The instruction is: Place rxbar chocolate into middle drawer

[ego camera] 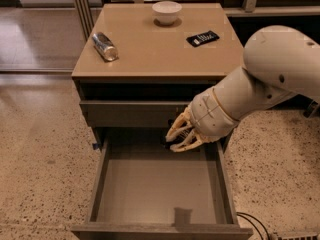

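On the cabinet top [150,59]: bowl [167,11] at back, can [105,46] left, bar [202,38] right. Gripper [176,138] hangs over the open middle drawer's [150,189] rear.

tool [176,138] above middle drawer [150,184] back edge, underside hidden | dark object [165,140] beside it too hidden to identify | drawer front cropped by bottom edge

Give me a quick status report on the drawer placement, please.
Arm's gripper low over rear of open middle drawer. Shut on rxbar chocolate, only a dark sliver showing. Nothing blocking the drop.
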Tool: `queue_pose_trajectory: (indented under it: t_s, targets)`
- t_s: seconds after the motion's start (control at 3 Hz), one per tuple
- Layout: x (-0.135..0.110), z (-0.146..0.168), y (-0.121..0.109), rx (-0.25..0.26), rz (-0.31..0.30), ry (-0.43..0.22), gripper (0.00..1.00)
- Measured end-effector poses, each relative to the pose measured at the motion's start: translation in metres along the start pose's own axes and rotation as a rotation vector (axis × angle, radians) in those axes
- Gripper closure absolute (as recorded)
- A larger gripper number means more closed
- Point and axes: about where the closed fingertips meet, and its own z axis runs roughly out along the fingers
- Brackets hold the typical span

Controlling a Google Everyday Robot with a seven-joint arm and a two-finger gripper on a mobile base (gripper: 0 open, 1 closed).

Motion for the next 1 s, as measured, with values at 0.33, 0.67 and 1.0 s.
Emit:
queue_pose_trajectory:
  t_s: [0.33, 0.67, 1.0]
  targets:
    - [0.002, 0.041, 0.033, -0.003, 0.039, -0.069, 1.0]
    - [-0.002, 0.096, 0.066, -0.033, 0.083, -0.111, 1.0]
    - [-0.001, 0.146, 0.094, -0.062, 0.136, -0.118, 1.0]
